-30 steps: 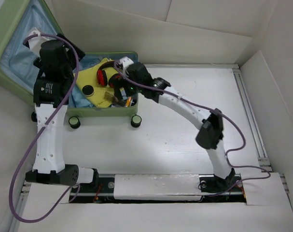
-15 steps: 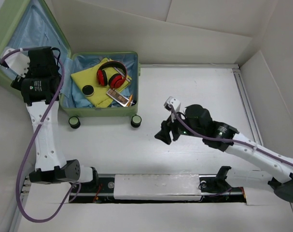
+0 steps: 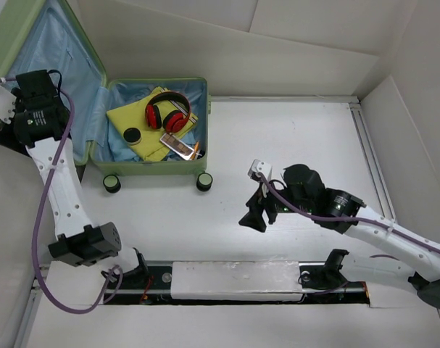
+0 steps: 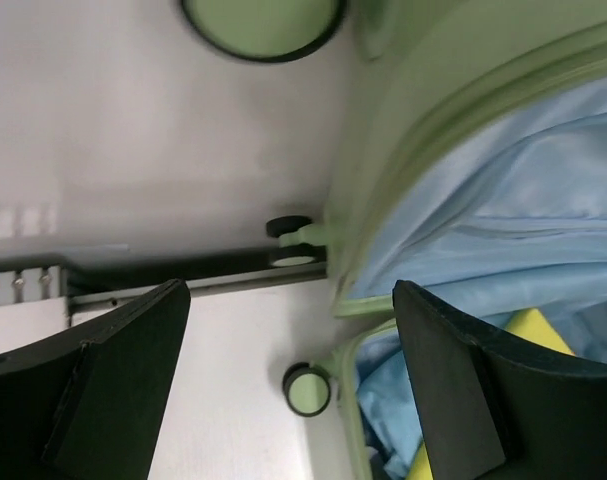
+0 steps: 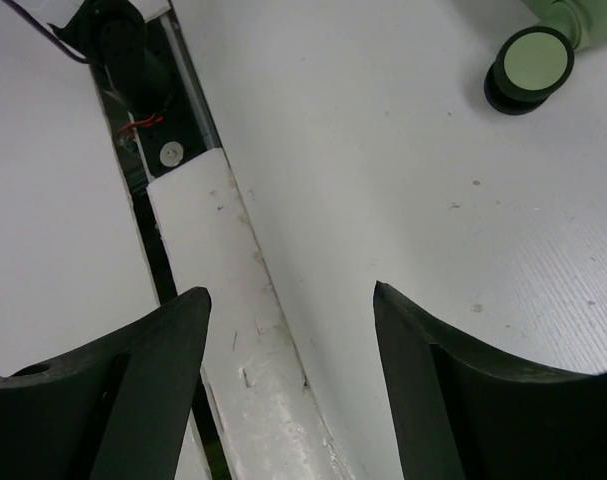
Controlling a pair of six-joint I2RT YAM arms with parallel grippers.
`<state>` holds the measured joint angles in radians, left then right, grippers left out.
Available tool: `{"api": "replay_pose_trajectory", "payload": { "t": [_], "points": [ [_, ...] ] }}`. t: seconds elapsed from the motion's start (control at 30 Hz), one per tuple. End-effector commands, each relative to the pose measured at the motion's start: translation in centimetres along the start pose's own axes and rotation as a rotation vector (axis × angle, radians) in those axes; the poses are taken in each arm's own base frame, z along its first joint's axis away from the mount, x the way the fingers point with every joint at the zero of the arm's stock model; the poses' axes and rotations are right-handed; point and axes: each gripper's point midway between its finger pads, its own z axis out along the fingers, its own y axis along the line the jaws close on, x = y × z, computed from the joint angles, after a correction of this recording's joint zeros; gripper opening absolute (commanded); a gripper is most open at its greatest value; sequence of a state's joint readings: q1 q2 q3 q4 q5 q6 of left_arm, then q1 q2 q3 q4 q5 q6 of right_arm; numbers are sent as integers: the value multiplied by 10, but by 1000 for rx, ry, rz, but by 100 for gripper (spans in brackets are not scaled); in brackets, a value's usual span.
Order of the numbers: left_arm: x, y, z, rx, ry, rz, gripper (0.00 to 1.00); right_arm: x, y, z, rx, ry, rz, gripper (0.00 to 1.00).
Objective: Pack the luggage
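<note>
A large pale green hard-shell suitcase with light blue fabric lining (image 3: pixel 154 169) lies open at the far left of the white worktop (image 3: pixel 299 138), its raised lid (image 3: pixel 56 51) leaning leftward. Inside, red headphones (image 3: pixel 167 110) rest on a yellow cloth (image 3: pixel 129 117). The left tool (image 4: pixel 291 295) hovers beside the lid, jaws wide apart and empty. The right tool (image 3: pixel 254 212), also spread and holding nothing, hangs over the worktop, well apart from the case.
</note>
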<state>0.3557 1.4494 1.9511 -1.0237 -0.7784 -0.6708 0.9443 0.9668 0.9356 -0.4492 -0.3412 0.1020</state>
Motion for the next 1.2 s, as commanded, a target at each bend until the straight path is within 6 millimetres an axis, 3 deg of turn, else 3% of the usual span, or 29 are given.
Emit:
{"api": "replay_pose_trajectory", "payload": {
  "t": [0.0, 0.03, 0.1, 0.17, 0.4, 0.47, 0.6, 0.7, 0.77, 0.8, 0.83, 0.87, 0.93, 0.97, 1.03, 1.07, 1.1, 1.13, 1.17],
  "points": [
    [-25, -26, -4, 81, -50, -23, 80, -3, 13, -1, -68, -13, -36, 72],
    [-18, -38, -3, 96, -39, 7, 80, -3, 13, -1, -68, -13, -36, 72],
    [-32, -46, -4, 107, -69, -15, 78, -1, 10, 1, -58, -4, -32, 72],
    [-31, -51, 3, 88, -69, -15, 75, 1, 6, 5, -41, 7, -28, 72],
    [-32, -50, 24, 10, -77, -31, 56, 7, -10, 14, 31, 44, -13, 72],
    [-33, -47, 26, -16, -88, -23, 56, 17, -17, 16, 63, 81, -1, 72],
    [-23, -53, 36, -30, -73, 1, 52, 20, -21, 15, 87, 89, 1, 72],
    [-31, -54, 37, -16, -74, -25, 32, 18, -25, 11, 117, 72, -4, 72],
    [-35, -41, 50, -23, -34, -76, 16, 22, -26, 7, 131, 84, -1, 72],
    [-37, -37, 54, -28, -27, -85, 0, 22, -28, 6, 142, 83, -1, 72],
    [-37, -31, 55, -40, -27, -86, 0, 26, -29, 7, 143, 92, 1, 72],
    [-41, -26, 48, -34, -34, -95, 0, 24, -28, 5, 142, 82, -2, 72],
    [-32, -38, 42, 22, -10, -105, 0, 23, -28, 5, 142, 82, -2, 72],
    [-23, -59, 18, 105, -1, -85, 0, 26, -29, 7, 143, 92, 1, 72],
    [-8, -81, -9, 159, -35, -19, 0, 25, -28, 9, 134, 97, 3, 72],
    [3, -94, -28, 212, -39, 12, 0, 19, -27, 9, 133, 86, -1, 72],
    [35, -122, -75, 351, -21, 80, 0, 17, -29, 10, 142, 86, -1, 72],
    [40, -135, -108, 443, -26, 72, 0, 20, -30, 13, 144, 101, 3, 72],
    [73, -142, -128, 499, -5, 155, 0, 17, -30, 14, 143, 89, 0, 72]
  ]
}}
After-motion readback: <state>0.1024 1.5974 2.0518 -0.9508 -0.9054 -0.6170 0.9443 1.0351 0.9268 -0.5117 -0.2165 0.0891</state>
